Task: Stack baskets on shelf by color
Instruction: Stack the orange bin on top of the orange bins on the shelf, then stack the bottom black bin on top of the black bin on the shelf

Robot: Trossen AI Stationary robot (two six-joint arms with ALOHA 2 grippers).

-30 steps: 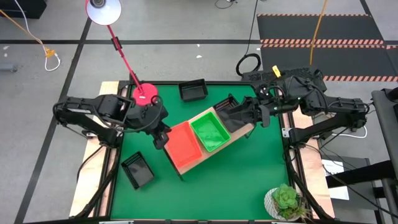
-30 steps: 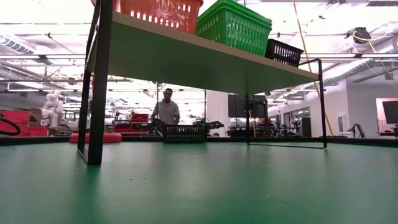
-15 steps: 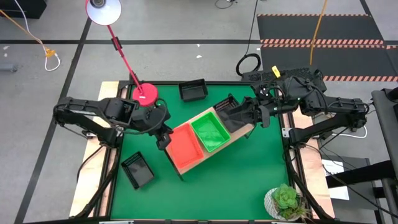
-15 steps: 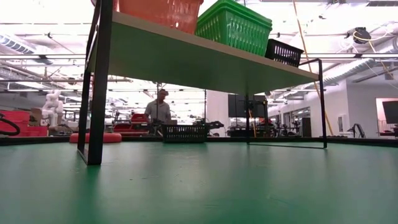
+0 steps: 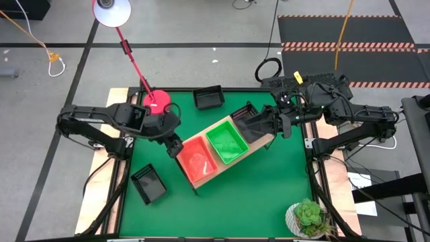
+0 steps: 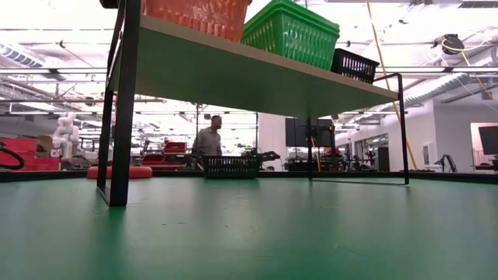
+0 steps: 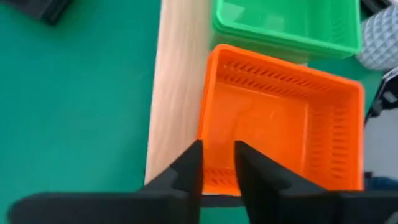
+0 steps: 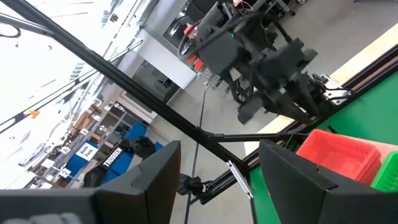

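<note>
The shelf (image 5: 232,149) stands slantwise mid-table. On its board sit an orange-red basket (image 5: 199,161) at the near-left end, a green basket (image 5: 227,142) in the middle and a black basket (image 5: 250,124) at the far-right end. My left gripper (image 7: 217,163) is open at the orange-red basket's outer short wall, pointing steeply down, one finger on each side of it. My right gripper (image 8: 217,180) hangs open and level over the black basket, holding nothing. Two more black baskets (image 5: 209,98) (image 5: 148,183) rest on the green mat. My left gripper's fingers (image 7: 189,168) stand astride the orange-red basket's short end wall (image 7: 217,177), one inside and one outside, coming slanting down from the table's left. Whether either finger touches the wall I cannot tell. The basket sits level on the shelf.
A red lamp base (image 5: 156,102) stands close behind my left arm. A white plant pot (image 5: 308,218) sits at the near right corner. Open green mat (image 5: 262,195) lies in front of the shelf. A person (image 6: 208,140) shows in the room beyond.
My left gripper has sunk a little at the orange-red basket's outer end, and the basket has settled lower onto the shelf. The person beyond the table has shifted a little.
</note>
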